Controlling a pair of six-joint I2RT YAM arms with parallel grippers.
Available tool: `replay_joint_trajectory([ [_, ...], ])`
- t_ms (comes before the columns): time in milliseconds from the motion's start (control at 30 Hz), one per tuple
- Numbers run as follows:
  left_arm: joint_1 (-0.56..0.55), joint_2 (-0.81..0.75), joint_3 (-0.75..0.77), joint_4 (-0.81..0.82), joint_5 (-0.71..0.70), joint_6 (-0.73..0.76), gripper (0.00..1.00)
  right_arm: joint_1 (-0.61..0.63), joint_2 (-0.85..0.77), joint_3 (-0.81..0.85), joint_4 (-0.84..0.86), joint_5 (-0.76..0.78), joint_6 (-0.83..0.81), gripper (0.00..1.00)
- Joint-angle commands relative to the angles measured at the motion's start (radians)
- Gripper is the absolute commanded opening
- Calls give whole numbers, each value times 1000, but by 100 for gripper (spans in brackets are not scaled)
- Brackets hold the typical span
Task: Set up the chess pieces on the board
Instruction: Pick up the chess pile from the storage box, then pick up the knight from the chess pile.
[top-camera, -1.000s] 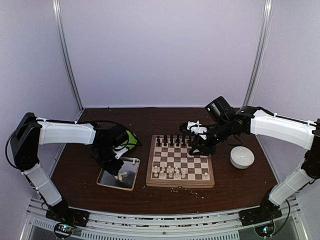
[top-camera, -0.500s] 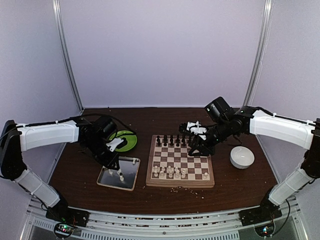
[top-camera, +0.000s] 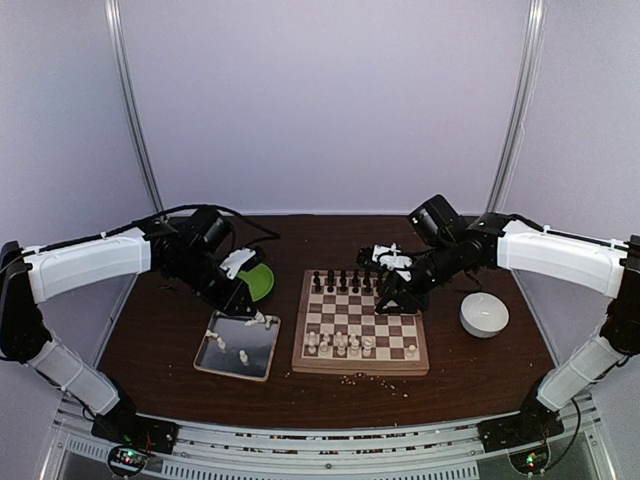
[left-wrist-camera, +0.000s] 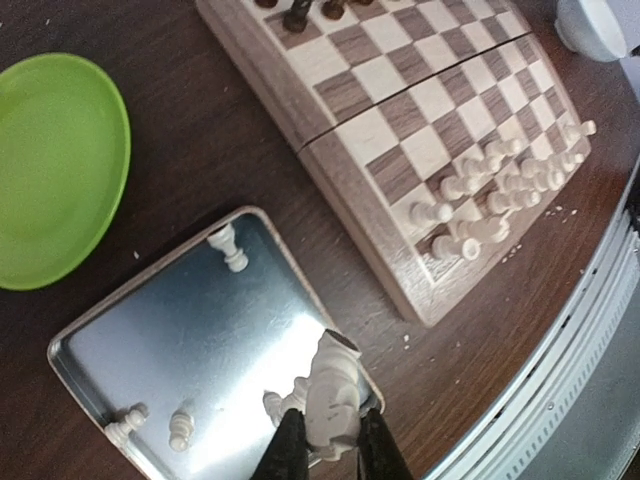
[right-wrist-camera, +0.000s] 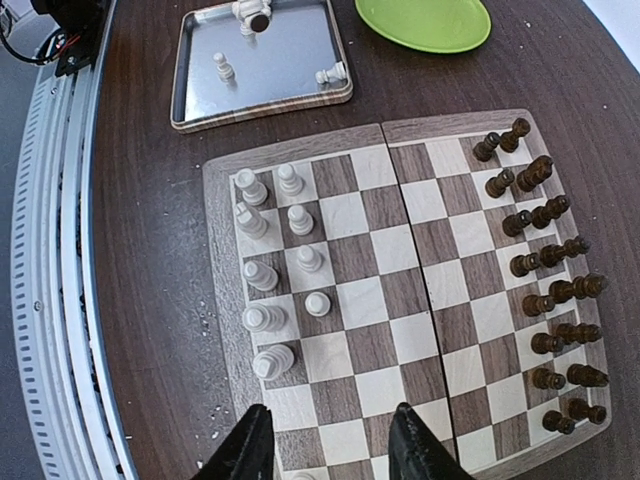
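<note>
My left gripper (left-wrist-camera: 325, 445) is shut on a cream-white chess piece (left-wrist-camera: 335, 395) and holds it above the right edge of the silver tray (left-wrist-camera: 200, 330). In the top view the left gripper (top-camera: 250, 312) hangs over the tray's far right corner (top-camera: 225, 365). Four more white pieces (left-wrist-camera: 230, 245) lie in the tray. The board (top-camera: 360, 368) carries dark pieces (top-camera: 345, 280) on its far rows and white pieces (top-camera: 340, 343) on its near rows. My right gripper (right-wrist-camera: 330, 430) is open and empty above the board's right part (top-camera: 388, 298).
A green plate (top-camera: 258, 280) lies behind the tray. A white bowl (top-camera: 484, 314) stands right of the board. Pale crumbs (top-camera: 350, 378) are scattered along the board's near edge. The table's front edge is close to the tray.
My left gripper rose out of the tray with a white piece in it and moved toward the tray's far right corner. The right arm has not moved.
</note>
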Motion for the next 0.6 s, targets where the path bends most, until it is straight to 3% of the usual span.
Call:
replay_joint_trajectory([
  [0,1,-52,61,134,103,-12,0,-6,18,29,7,-60,62,40],
  [200,0,-47,104,265,107,-130,0,-12,18,97,4,-157,144,44],
  [367,-10,-89,53,532,154,-237,0,-24,57,182,-22,-237,188,48],
  [567,-26,-58,107,553,209,-249,0,-22,130,322,-11,-310,201,57],
])
